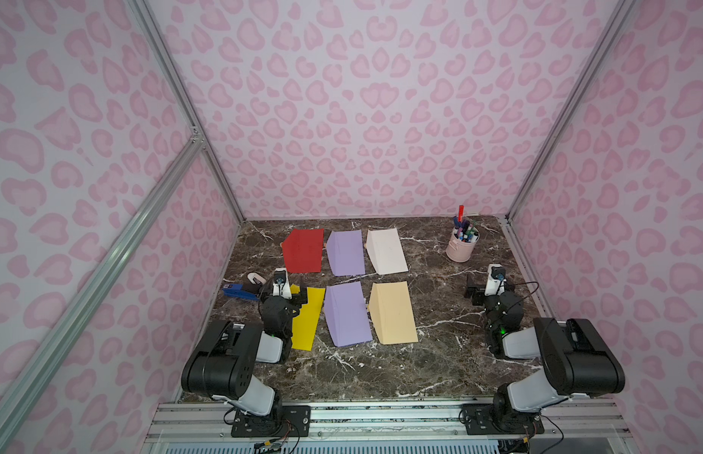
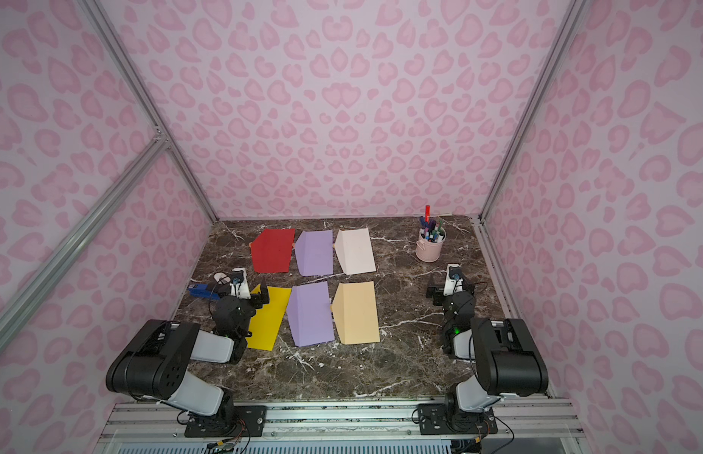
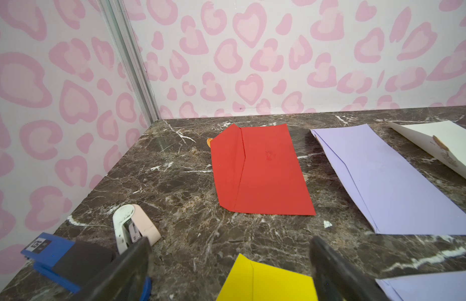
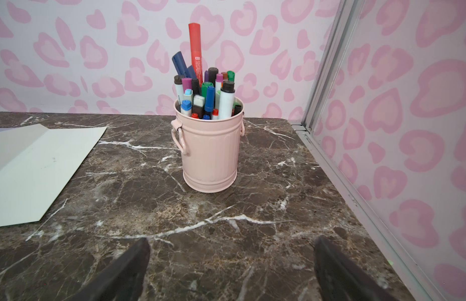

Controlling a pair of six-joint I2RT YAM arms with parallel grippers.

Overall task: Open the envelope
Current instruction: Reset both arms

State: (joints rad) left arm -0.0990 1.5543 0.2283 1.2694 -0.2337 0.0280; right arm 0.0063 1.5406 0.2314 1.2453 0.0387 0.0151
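Nearest us, our left gripper (image 3: pixel 229 246) hangs spread wide and empty over the yellow envelope (image 1: pixel 309 322). The envelope lies flat on the marble table (image 1: pixel 381 369), well apart from the pink bucket (image 4: pixel 209 156). A purple envelope (image 1: pixel 347 314) lies just beside it on the bucket's side. Our right gripper (image 4: pixel 231 245), equally wide and empty, faces that bucket.

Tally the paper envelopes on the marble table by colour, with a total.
Red paper envelope: 1
Lilac paper envelopes: 2
White paper envelope: 1
Yellow paper envelope: 1
Tan paper envelope: 1
Total: 6
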